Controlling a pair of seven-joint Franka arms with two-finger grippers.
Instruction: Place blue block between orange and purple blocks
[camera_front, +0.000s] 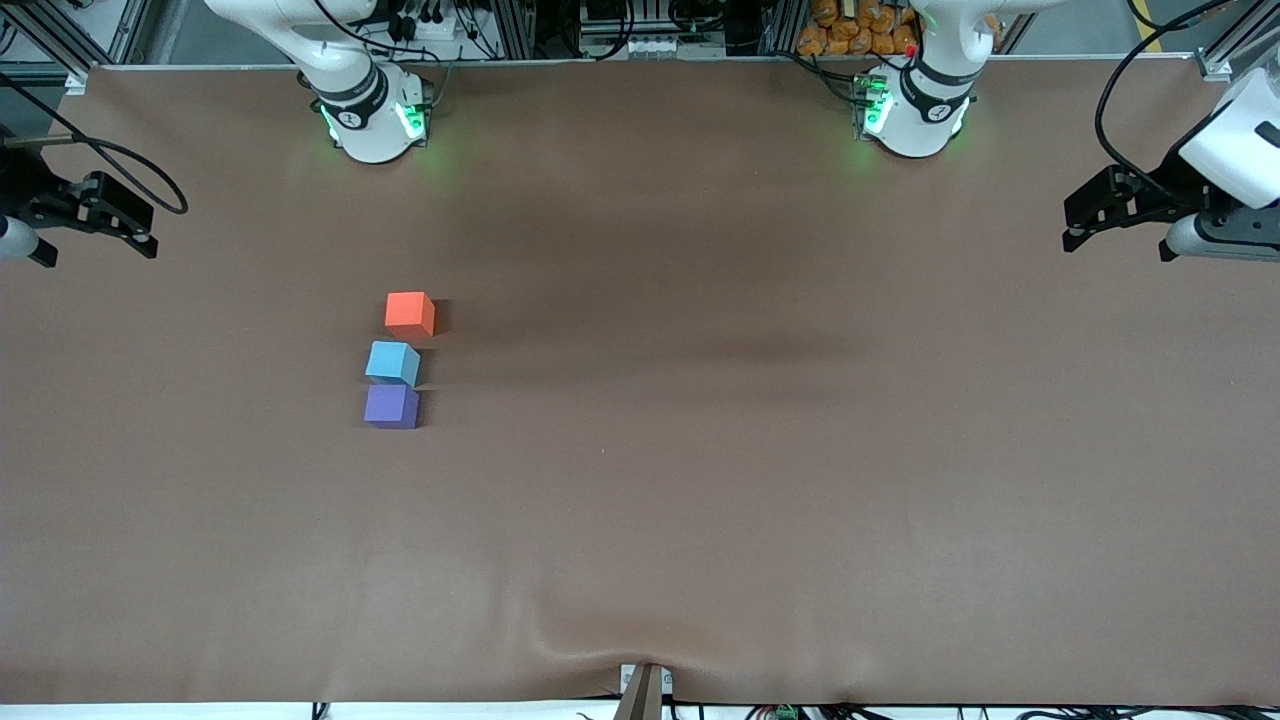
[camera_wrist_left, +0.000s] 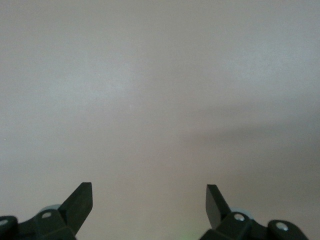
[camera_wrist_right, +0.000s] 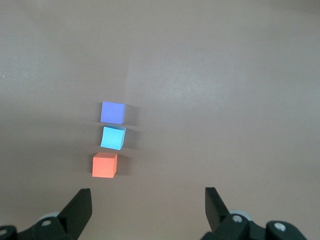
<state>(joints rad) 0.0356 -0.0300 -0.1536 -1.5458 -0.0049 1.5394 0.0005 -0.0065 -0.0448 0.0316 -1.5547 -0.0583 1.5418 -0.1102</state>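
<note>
Wide table (camera_front: 700, 480) under a plain brown matte cover, wrinkled at the near edge around a small clamp (camera_front: 645, 688). Along the far edge, aluminium framing (camera_front: 520, 25), black cables (camera_front: 450, 25) and a heap of orange objects (camera_front: 860, 30). Soft, even light, with faint shadow bands across the middle.

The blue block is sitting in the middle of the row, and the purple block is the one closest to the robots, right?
Not quite. The blue block is in the middle of the row, but the orange block is the one closest to the robots. The purple block is at the end nearest the front camera. The front view shows this.
</note>
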